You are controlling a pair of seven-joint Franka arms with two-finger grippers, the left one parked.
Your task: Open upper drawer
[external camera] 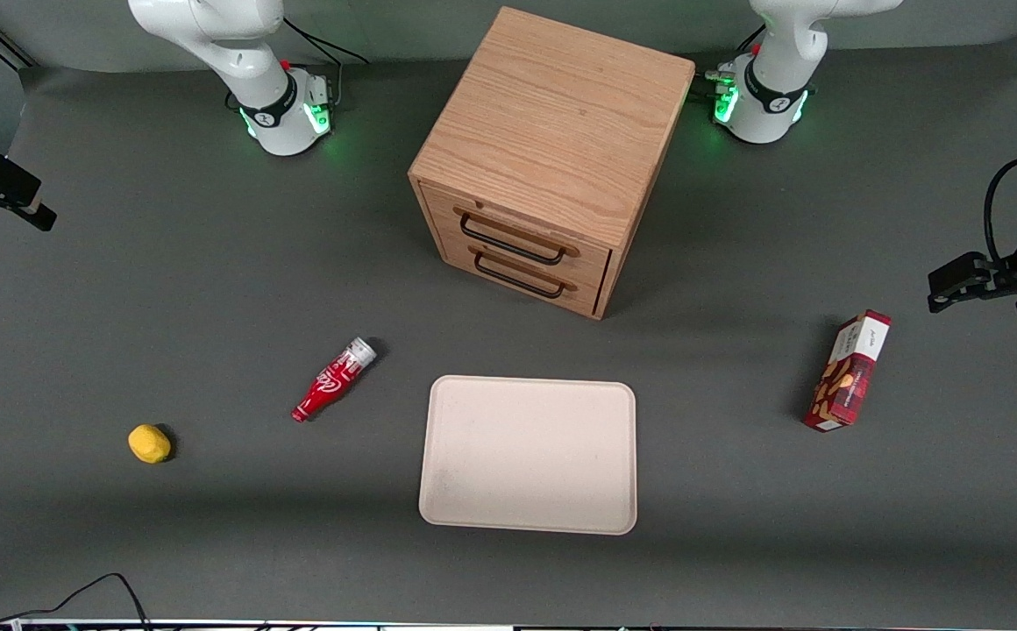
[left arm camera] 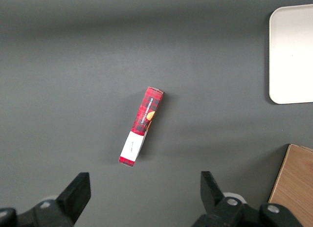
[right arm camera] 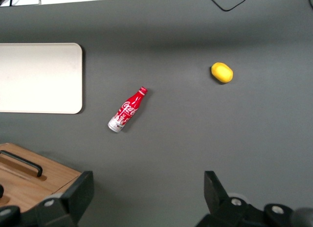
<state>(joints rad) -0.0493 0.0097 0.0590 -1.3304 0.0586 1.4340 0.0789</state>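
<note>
The upper drawer (external camera: 517,232), a shallow light-wood tray front with a thin black wire handle, sits shut in the oak cube cabinet (external camera: 552,123) near the middle of the bench's (external camera: 167,289) robot-side edge. The approach has not begun, I judge. The claw (right arm camera: 146,197) hangs high above the bench near its working-arm edge, fingers spread wide, holding nothing. Next it must descend to the handle and close round the wire.

Counted: two drawers, one cream rectangular tray (external camera: 528,454), one red cola bottle (external camera: 333,379) lying flat, one yellow lemon (external camera: 149,443), one red snack carton (external camera: 850,370).
</note>
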